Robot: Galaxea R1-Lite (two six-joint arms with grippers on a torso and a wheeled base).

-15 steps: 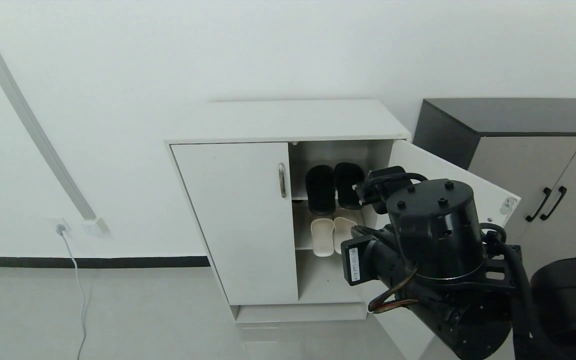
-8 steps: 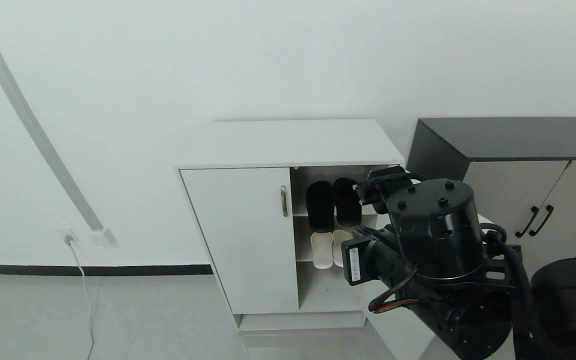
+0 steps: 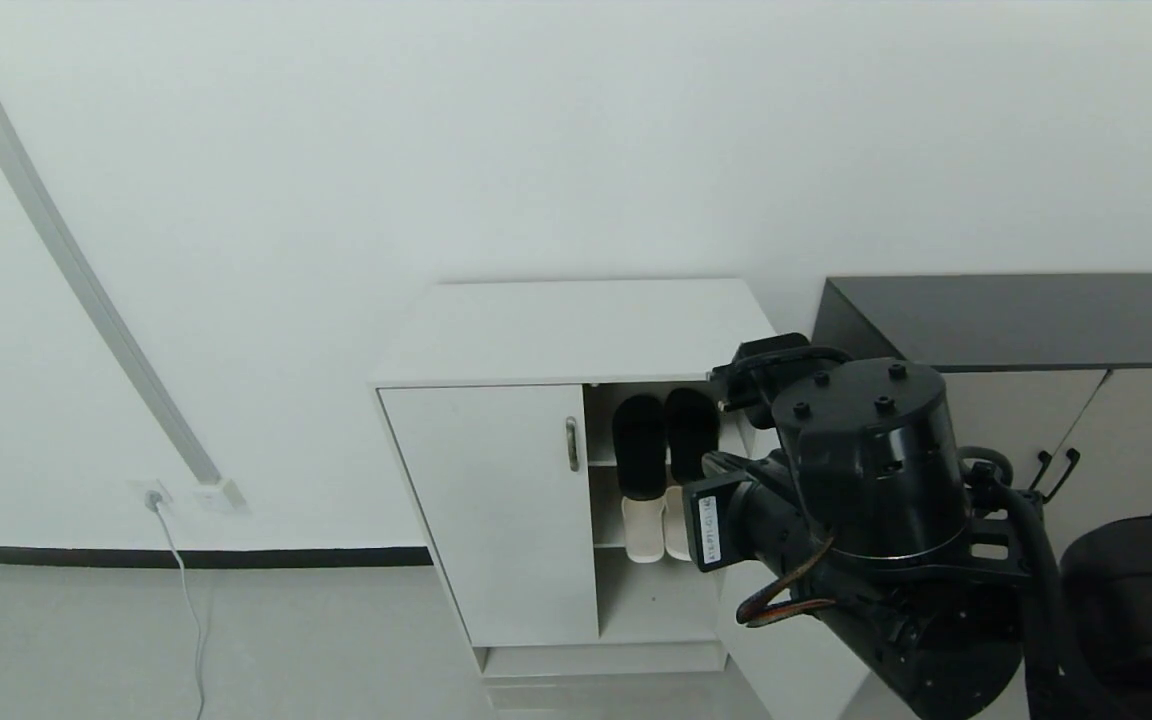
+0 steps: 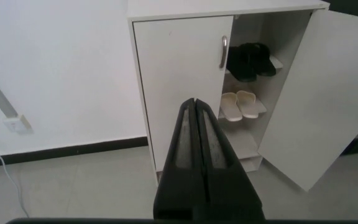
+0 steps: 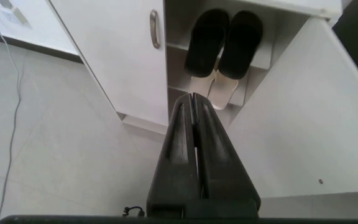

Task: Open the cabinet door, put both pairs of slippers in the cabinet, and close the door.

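Note:
The white cabinet (image 3: 576, 330) stands against the wall, its left door (image 3: 491, 500) closed and its right door (image 4: 328, 93) swung open. Inside, a pair of black slippers (image 3: 664, 440) rests on the upper shelf. A pair of white slippers (image 3: 648, 530) rests on the shelf below. My left gripper (image 4: 194, 106) is shut and empty, hanging over the floor in front of the closed door. My right gripper (image 5: 193, 98) is also shut and empty, facing the open compartment beside the open door (image 5: 303, 118). My right arm hides most of that door in the head view.
A dark grey cabinet (image 3: 1016, 320) with black handles stands right of the white one. A wall socket with a trailing cable (image 3: 151, 495) sits low on the left wall under a slanted conduit (image 3: 86, 290). Grey tiled floor (image 3: 236, 640) lies in front.
The whole head view has shifted: the cabinet now sits lower and looks smaller, so the camera has moved. The slippers keep their shelves, and the right arm holds the same place in the picture.

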